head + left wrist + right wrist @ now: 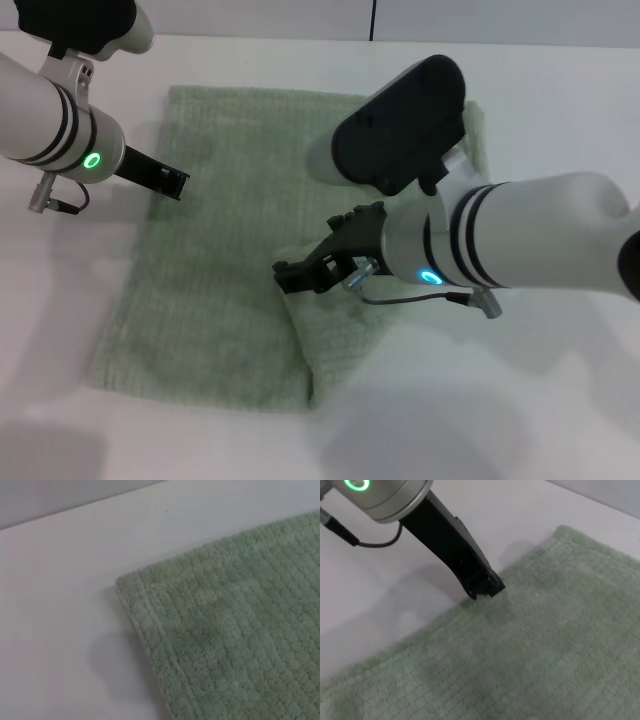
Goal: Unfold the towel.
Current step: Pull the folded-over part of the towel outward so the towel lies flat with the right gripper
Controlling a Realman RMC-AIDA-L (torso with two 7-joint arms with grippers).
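The right arm [520,240] hides the towel's [220,280] far right part.

Pale sage-green ribbed towel [220,270] lay mostly flat on the white table, near right corner flap folded over.

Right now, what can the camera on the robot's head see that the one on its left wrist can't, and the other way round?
Only the head view shows both arms: the left gripper at the towel's left edge, the right gripper at a raised fold near its middle. Only the left wrist view shows one hemmed corner close up, with its ribbed weave. Both show the green towel lying on the white table.
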